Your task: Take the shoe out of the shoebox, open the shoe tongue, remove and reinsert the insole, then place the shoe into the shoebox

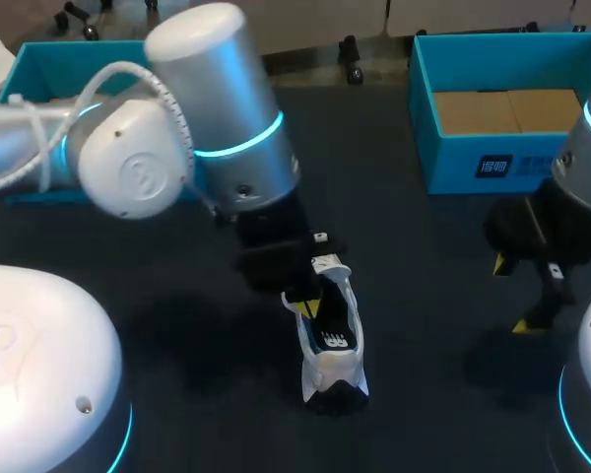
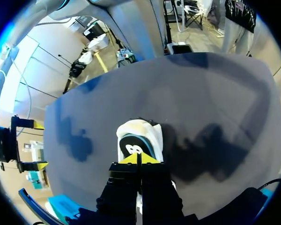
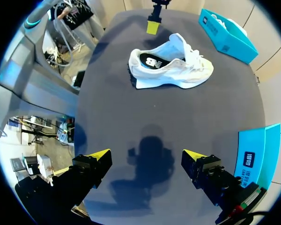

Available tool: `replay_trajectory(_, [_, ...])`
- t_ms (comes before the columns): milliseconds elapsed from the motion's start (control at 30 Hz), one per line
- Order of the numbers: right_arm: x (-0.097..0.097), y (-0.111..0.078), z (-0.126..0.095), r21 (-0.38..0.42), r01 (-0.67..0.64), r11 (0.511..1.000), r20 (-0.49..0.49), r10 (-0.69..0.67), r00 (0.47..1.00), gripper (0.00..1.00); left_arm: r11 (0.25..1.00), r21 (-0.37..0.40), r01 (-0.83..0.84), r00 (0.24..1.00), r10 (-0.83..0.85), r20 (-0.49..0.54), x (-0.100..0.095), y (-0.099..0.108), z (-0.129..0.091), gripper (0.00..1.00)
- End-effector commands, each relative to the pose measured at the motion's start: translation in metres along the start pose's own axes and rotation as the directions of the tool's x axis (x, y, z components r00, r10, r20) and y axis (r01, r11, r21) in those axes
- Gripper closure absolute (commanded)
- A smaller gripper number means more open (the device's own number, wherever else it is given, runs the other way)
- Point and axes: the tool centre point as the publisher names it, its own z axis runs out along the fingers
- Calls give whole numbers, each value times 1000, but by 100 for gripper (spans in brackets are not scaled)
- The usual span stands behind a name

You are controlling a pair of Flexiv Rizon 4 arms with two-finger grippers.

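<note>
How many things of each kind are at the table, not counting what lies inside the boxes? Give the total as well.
shoe: 1
blue boxes: 2
end effectors, left and right: 2
Total: 5

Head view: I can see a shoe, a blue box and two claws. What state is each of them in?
shoe: out of the box, upright on its sole, insole inside.
shoebox: open, no shoe in it.
left gripper: shut, just over the shoe.
right gripper: open, empty, apart from the shoe.
</note>
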Motion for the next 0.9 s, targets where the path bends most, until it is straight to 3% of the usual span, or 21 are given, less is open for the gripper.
replay_trajectory(33, [2,-1,1,-1,1,1000,3,-1,1000,0,999,55,-3,990,11,-143,-8,4,2,100])
replay_trajectory(267, [2,-1,1,-1,1,1000,3,-1,1000,0,994,111,-9,963,38,-267,-9,5,29,100])
replay_trajectory(900, [2,-1,1,-1,1,1000,3,-1,1000,0,989,145,-26,922,80,-378,-1,-1,69,100])
